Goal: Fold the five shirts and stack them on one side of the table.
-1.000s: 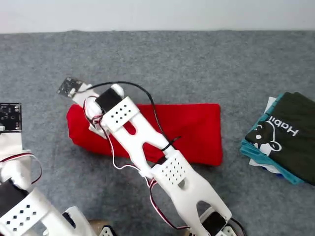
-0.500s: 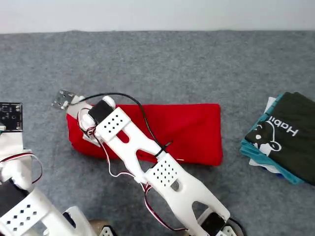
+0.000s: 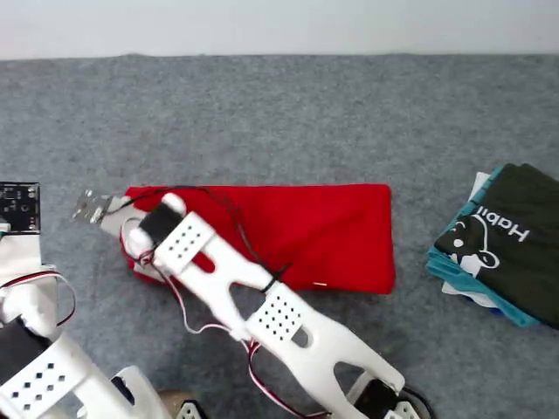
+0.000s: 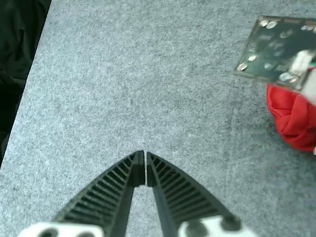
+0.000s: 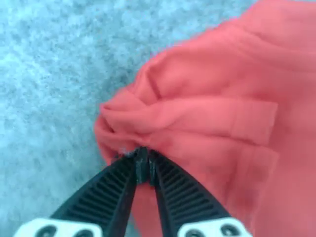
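Note:
A red shirt (image 3: 306, 231), folded into a long band, lies across the middle of the grey mat (image 3: 306, 113). My right arm reaches over it, its wrist (image 3: 162, 229) at the shirt's left end. In the right wrist view my right gripper (image 5: 142, 153) is shut, its tips pinching the bunched edge of the red shirt (image 5: 207, 113). My left gripper (image 4: 145, 155) is shut with nothing in it, over bare mat left of that bunched red end (image 4: 294, 118). A stack of folded shirts (image 3: 502, 244), a dark printed one on top, sits at the right edge.
The right arm's camera board (image 3: 87, 208) sticks out past the shirt's left end and appears in the left wrist view (image 4: 279, 52). The left arm's body (image 3: 31, 349) fills the front left corner. The mat's edge (image 4: 37, 74) borders a dark area.
The right arm has swung left and toward the front, its wrist going from over the shirt's left part to its very end. The shirt's left edge has bunched up.

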